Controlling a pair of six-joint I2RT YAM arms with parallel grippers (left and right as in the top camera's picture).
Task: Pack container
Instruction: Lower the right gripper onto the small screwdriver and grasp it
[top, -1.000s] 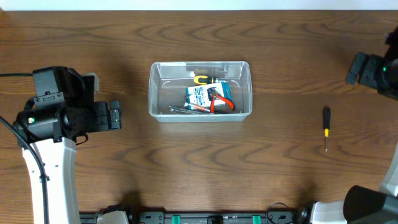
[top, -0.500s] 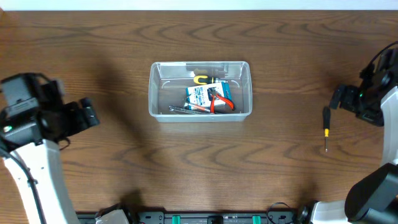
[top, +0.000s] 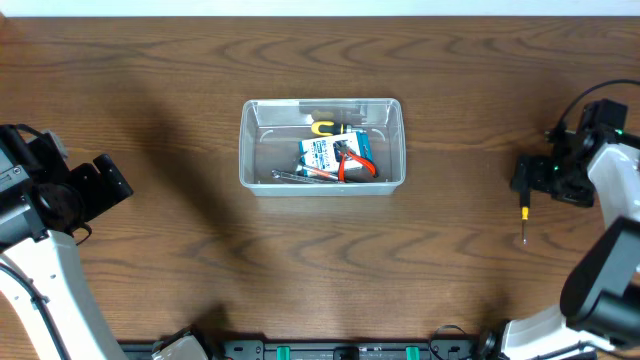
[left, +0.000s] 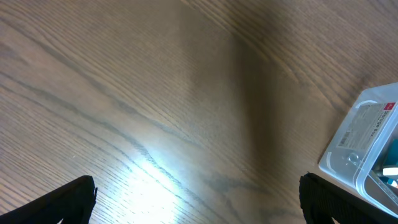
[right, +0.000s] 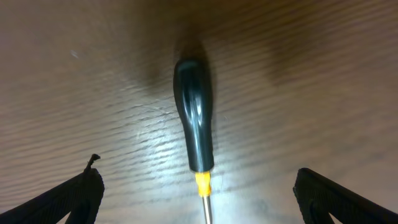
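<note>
The clear plastic container (top: 321, 146) stands at the table's middle and holds red-handled pliers (top: 354, 165), a blue-and-white packet (top: 322, 154), a yellow-handled tool (top: 323, 127) and a metal tool. Its corner also shows in the left wrist view (left: 367, 149). A screwdriver (top: 523, 212) with a black handle and yellow collar lies on the table at the right. My right gripper (top: 526, 178) is open and hovers over its handle (right: 195, 115), which lies between the two fingers. My left gripper (top: 112, 184) is open and empty at the far left.
The wooden table (top: 300, 280) carries nothing else. The arms' bases sit at the front edge, and the left arm's column stands at the front left.
My left arm has drawn back to the left, away from the container. My right arm has swung down and left until its gripper is over the screwdriver's handle.
</note>
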